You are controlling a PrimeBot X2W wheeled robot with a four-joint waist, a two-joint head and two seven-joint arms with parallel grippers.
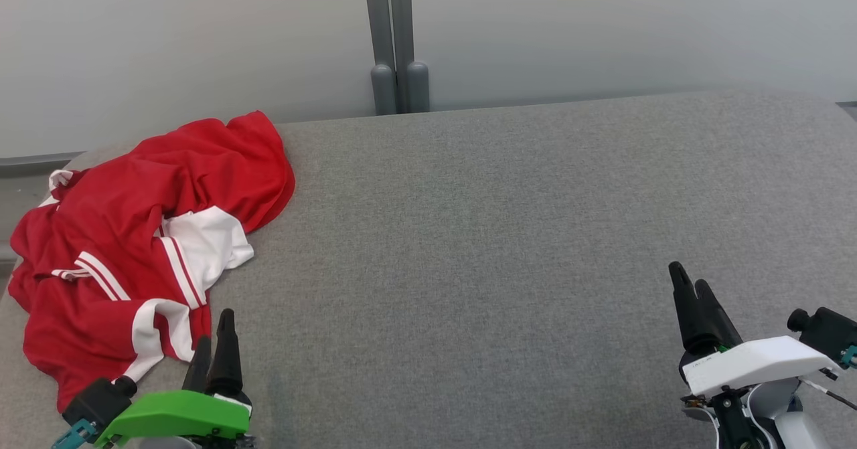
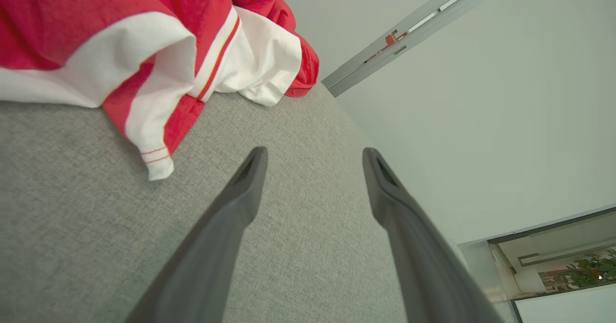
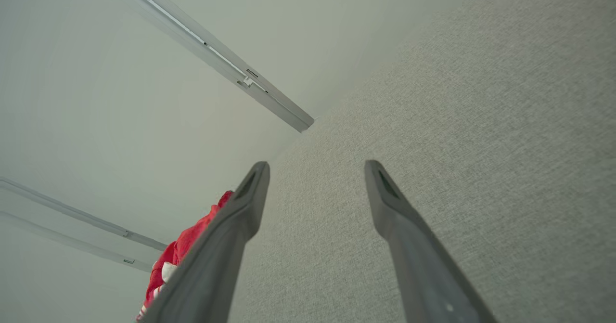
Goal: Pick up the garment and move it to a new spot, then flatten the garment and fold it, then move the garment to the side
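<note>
**Head view.** Crumpled red fabric garment with white panels and stripes (image 1: 134, 235): heaped at the far-left corner of the grey cloth-covered desk (image 1: 502, 235), one edge at the desk's left side. Left gripper, green-housed (image 1: 214, 332): lower left, just beside the garment's near hem, holding nothing. Right gripper, white-housed (image 1: 689, 278): lower right, well apart from the garment. Grey upright post (image 1: 395, 34): against the pale wall behind the desk.

**Left wrist view.** Left gripper (image 2: 314, 153): fingers spread wide, empty, above bare desk (image 2: 72, 217). Garment (image 2: 72, 24): upper left, a white cuff near the left fingertip, not touching.

**Right wrist view.** Right gripper (image 3: 315, 165): fingers spread wide, empty, over the desk (image 3: 481, 121). Garment (image 3: 183, 251): far off, partly behind the left finger.
</note>
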